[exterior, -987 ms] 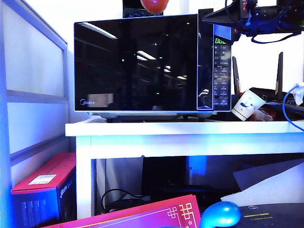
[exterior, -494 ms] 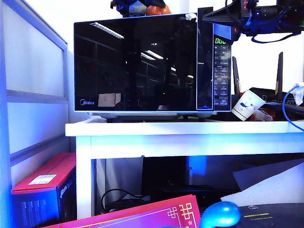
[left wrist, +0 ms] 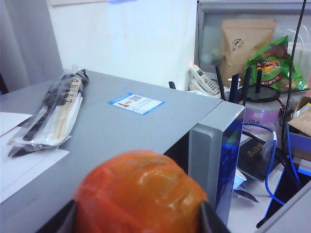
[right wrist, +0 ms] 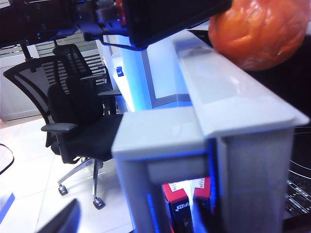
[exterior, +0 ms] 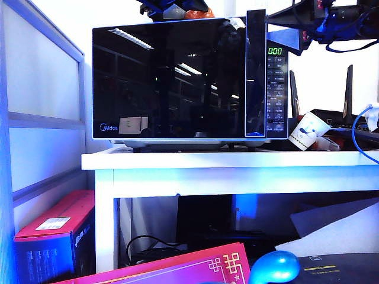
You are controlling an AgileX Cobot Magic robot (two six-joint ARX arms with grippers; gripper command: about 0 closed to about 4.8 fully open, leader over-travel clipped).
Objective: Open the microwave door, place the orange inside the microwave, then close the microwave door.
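The black-fronted microwave (exterior: 276,89) stands on a white table (exterior: 225,160). Its glossy door (exterior: 172,77) is swung out a little at the handle side. Above the oven's grey top (left wrist: 121,131), my left gripper (left wrist: 138,221) is shut on the orange (left wrist: 138,194), which also shows in the exterior view as the orange (exterior: 195,12). My right gripper (exterior: 269,23) is at the door's upper right corner. In the right wrist view my right gripper (right wrist: 141,218) stands open around the door's pale edge (right wrist: 233,97), one finger (right wrist: 63,218) well apart from it.
On the table right of the oven are a paper cup (exterior: 308,131), a black router with antennas (exterior: 343,112) and a blue cable (exterior: 358,136). A wrapped packet (left wrist: 53,111) lies on the oven's top. A red box (exterior: 59,231) sits below. An office chair (right wrist: 73,121) stands beyond.
The door has swung out slightly and its reflections have shifted. My right gripper has widened and drawn a little to the right. The orange has sunk lower over the oven's top.
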